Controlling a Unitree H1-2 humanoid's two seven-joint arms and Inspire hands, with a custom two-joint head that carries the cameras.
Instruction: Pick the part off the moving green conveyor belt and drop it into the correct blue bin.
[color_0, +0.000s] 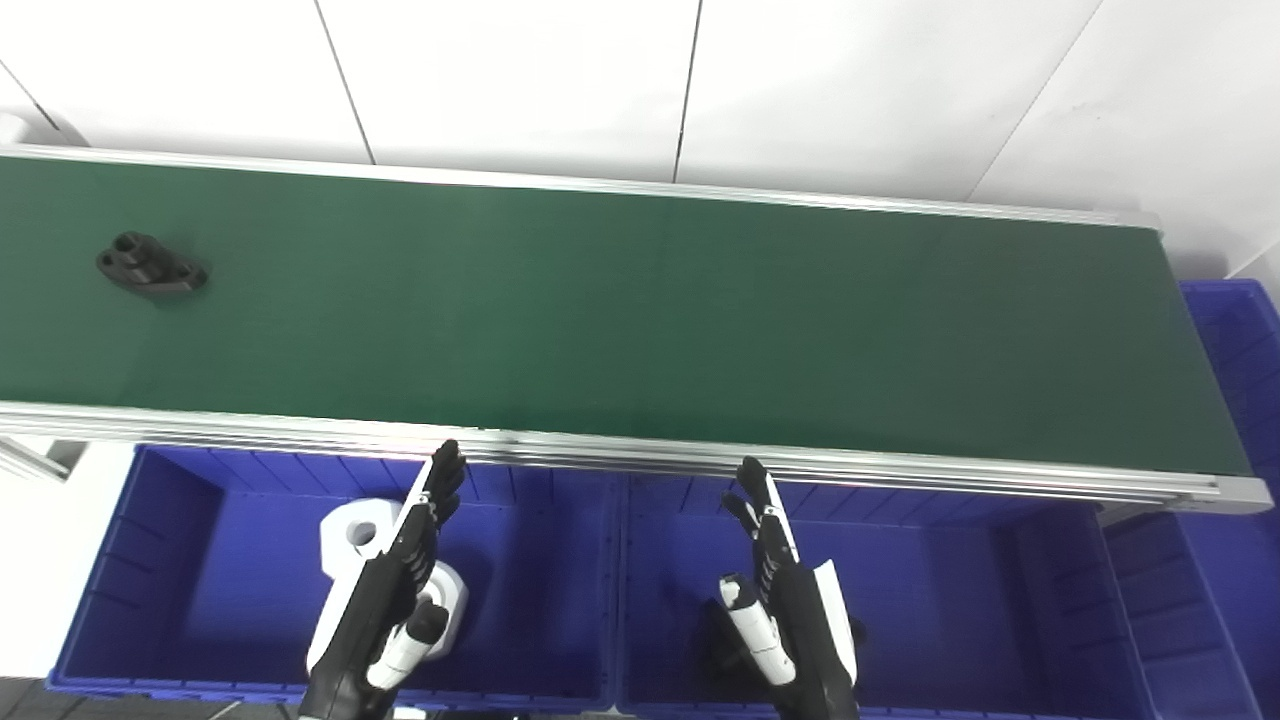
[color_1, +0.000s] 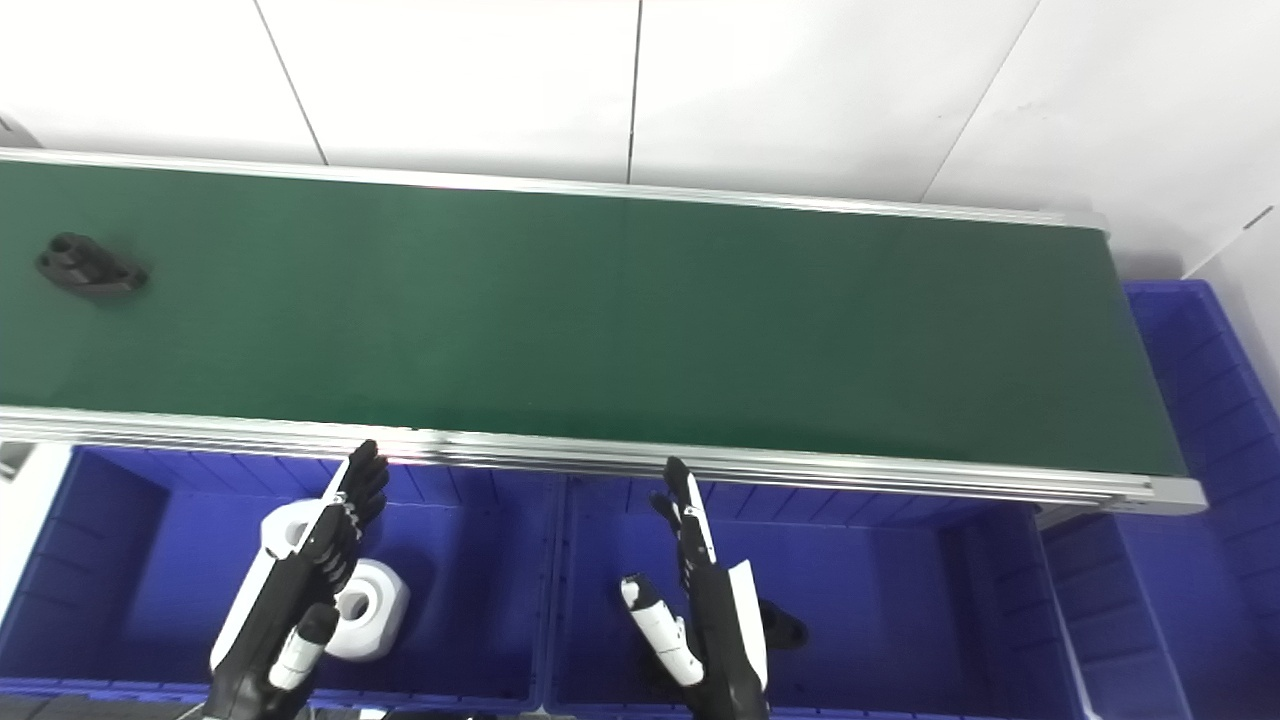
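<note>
A black part (color_0: 150, 265) with a flat flange and a short tube lies on the green conveyor belt (color_0: 640, 320) at its far left end. My left hand (color_0: 395, 590) hovers open over the left blue bin (color_0: 200, 560), fingers pointing toward the belt's near rail. My right hand (color_0: 785, 600) hangs open over the middle blue bin (color_0: 950, 590), fingers straight. Both hands hold nothing and sit well to the right of the black part.
A white part (color_1: 365, 605) with round holes lies in the left bin, partly hidden by my left hand. A dark part (color_1: 780, 625) lies in the middle bin behind my right hand. Another blue bin (color_0: 1235, 400) stands at the belt's right end. White wall panels rise behind the belt.
</note>
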